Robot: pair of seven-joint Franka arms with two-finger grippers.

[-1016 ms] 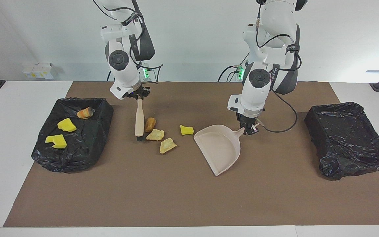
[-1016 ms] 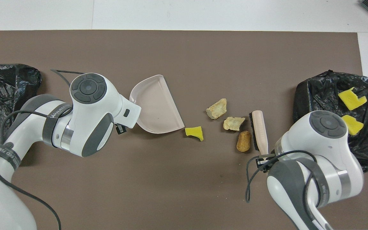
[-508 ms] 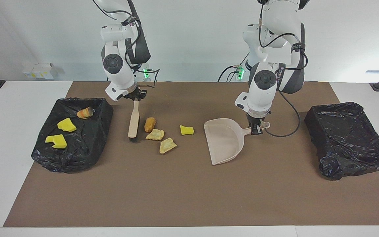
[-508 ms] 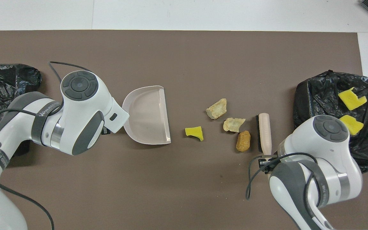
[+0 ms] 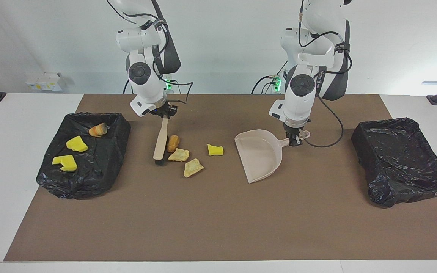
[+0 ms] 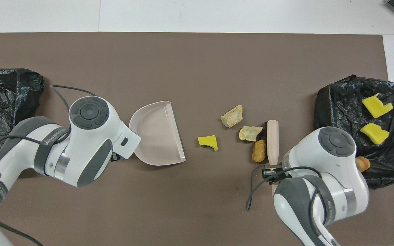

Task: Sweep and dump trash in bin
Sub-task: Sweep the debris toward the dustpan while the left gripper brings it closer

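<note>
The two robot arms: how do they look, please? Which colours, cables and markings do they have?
Both arms have glossy white rounded shells with dark grey joint sections and round dark grey caps. The left gripper and right gripper are small and black. Loose black cables loop beside each wrist. A grey band with white lettering wraps each arm. Green lights glow near the bases.

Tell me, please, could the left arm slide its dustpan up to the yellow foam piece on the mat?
Probably yes: only bare mat lies between the dustpan, shut in the left gripper, and the yellow foam piece.

White arm shells; dark grey joint caps; black cables; green lights
</note>
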